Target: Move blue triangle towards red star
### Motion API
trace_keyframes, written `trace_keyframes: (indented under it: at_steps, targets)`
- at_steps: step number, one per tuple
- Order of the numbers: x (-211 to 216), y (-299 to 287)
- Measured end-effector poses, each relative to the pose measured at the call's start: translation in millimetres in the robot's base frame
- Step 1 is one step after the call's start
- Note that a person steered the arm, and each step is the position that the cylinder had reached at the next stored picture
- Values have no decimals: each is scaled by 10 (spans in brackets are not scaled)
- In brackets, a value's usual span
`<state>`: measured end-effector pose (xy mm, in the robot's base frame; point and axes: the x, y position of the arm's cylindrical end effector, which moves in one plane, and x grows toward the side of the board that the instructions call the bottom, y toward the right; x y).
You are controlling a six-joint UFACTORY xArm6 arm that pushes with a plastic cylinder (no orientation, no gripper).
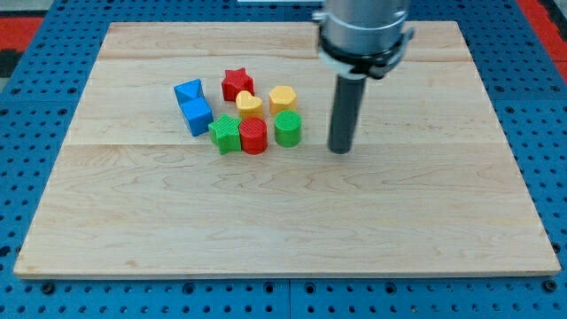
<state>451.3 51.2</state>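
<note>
The blue triangle (188,90) lies left of the board's centre, touching a blue cube (197,116) just below it. The red star (237,84) sits a short way to the triangle's right, with a small gap between them. My tip (340,149) rests on the board to the right of the whole cluster of blocks. It is well apart from the blue triangle and touches no block.
A yellow heart (249,105) and a yellow hexagon (283,97) lie right of and below the red star. A green star (228,134), a red cylinder (253,136) and a green cylinder (287,128) form a row below them. The wooden board (283,230) sits on a blue pegboard.
</note>
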Motion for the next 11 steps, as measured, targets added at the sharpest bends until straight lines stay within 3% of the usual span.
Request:
trace_keyframes:
  at_steps: [2,4,6,9,11]
  targets:
    - [-189,-228]
    - [415,-368]
    - [399,-1327]
    - [-290,-2242]
    - [-739,-2321]
